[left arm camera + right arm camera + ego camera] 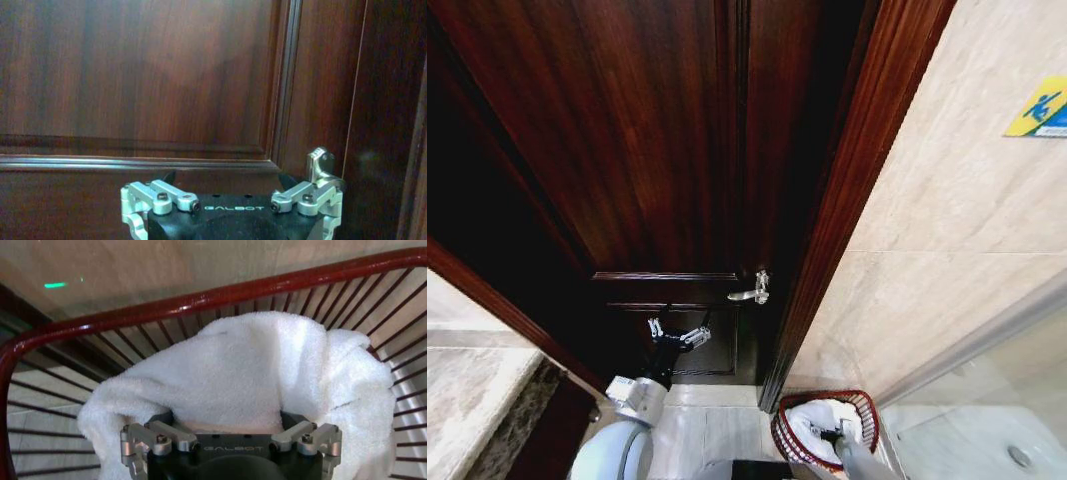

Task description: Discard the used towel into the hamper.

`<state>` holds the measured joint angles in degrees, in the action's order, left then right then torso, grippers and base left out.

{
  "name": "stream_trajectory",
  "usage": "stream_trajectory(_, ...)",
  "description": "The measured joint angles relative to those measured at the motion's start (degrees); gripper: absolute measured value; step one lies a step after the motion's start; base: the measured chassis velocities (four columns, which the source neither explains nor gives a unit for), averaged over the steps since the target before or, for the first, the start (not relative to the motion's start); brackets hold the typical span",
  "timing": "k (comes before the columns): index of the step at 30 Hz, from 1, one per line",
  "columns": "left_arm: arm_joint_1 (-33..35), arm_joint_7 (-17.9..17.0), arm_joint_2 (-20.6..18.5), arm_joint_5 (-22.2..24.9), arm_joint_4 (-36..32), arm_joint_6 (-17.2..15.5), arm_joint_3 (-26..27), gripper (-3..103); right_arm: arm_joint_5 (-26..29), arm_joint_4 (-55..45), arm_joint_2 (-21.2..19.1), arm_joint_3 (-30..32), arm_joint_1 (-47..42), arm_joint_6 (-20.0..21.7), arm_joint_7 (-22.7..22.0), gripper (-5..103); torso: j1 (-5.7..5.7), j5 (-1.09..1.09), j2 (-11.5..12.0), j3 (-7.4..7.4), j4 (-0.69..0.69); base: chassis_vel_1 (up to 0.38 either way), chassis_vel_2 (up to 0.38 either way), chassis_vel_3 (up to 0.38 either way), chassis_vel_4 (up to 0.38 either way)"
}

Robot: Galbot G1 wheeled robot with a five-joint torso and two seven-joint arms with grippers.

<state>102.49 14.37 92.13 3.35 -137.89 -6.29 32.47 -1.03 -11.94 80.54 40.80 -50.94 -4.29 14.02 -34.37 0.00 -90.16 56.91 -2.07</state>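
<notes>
One hamper (799,447) stands on the pale tiled floor (717,425) at the foot of the marble wall (947,250), just beside the dark wooden door frame (827,250). It is a round basket of thin red-brown bars, wider at the rim, and in the right wrist view its glossy rim (200,300) curves around one white terry towel (247,375).

The towel (812,420) lies bunched inside the hamper. The right gripper (842,433) reaches down into the basket with its fingers buried in the towel; in the right wrist view the cloth bunches around the gripper (230,432), and the fingers are spread wide apart, not clamping the towel.

The left gripper (678,333) hangs in front of one dark wooden door (657,140), below and beside the single silver lever handle (752,292), touching nothing. Its two fingers stand spread wide and hold nothing. In the left wrist view the gripper (230,197) faces the door panel (133,80), and the handle (320,162) shows just past one finger.

One yellow and blue sign (1039,108) sits on the wall.
</notes>
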Motion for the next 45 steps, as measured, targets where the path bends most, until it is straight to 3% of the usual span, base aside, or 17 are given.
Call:
stream_trajectory(11,0.0,0.0,0.0,0.0,0.0,0.0,0.0,100,5.27,-5.33,-0.16,-0.85,-3.23,0.66,1.07,100,0.0,0.01,0.0,0.0,0.0,0.0,0.0,0.0,0.0)
stream_trajectory(17,0.0,0.0,0.0,0.0,0.0,0.0,0.0,100,6.8,-13.66,-0.83,-1.38,-9.33,-4.54,4.72,100,0.0,0.01,0.0,0.0,0.0,0.0,0.0,0.0,0.0)
stream_trajectory(19,0.0,0.0,-0.01,0.0,0.0,0.0,0.0,100,7.04,-22.29,-0.68,-1.44,-14.44,-4.82,5.16,100,0.0,0.02,0.0,0.0,0.0,0.0,0.0,0.0,0.0)
stream_trajectory(21,0.0,0.0,-0.01,0.0,0.0,0.0,0.0,100,7.17,-23.78,-0.67,-1.43,-15.32,-4.64,5.19,100,0.0,0.02,0.0,0.0,0.0,0.0,0.0,0.0,0.0)
stream_trajectory(24,0.0,-0.01,0.0,0.0,0.0,0.0,0.0,100,9.73,-37.01,-0.26,-1.11,-23.38,-3.94,4.27,100,0.0,0.0,0.0,0.0,0.01,0.0,0.0,0.0,0.0)
stream_trajectory(30,0.0,0.0,0.0,0.0,0.0,0.0,0.0,100,12.8,-50.39,0.24,0.57,-31.86,-4.45,3.41,100,0.0,0.01,0.0,-0.01,-0.01,0.0,0.0,0.0,0.0)
stream_trajectory(37,0.0,0.0,0.0,0.0,0.0,0.0,0.0,100,13.23,-61.56,1.32,2.69,-38.87,-6.23,3.2,100,0.0,0.01,-0.01,-0.01,-0.02,0.0,0.0,0.0,0.0)
stream_trajectory(44,0.0,0.0,0.0,0.0,0.0,0.0,0.0,100,11.59,-87.77,4.29,3.21,-51.68,-8.77,1.89,100,0.01,-0.02,-0.02,-0.01,-0.01,0.0,0.0,0.0,0.0)
stream_trajectory(45,0.0,0.0,0.0,0.0,0.0,0.0,0.0,100,11.59,-87.77,4.29,3.21,-51.68,-8.77,1.89,100,0.01,-0.02,-0.02,-0.01,-0.01,0.0,0.0,0.0,0.0)
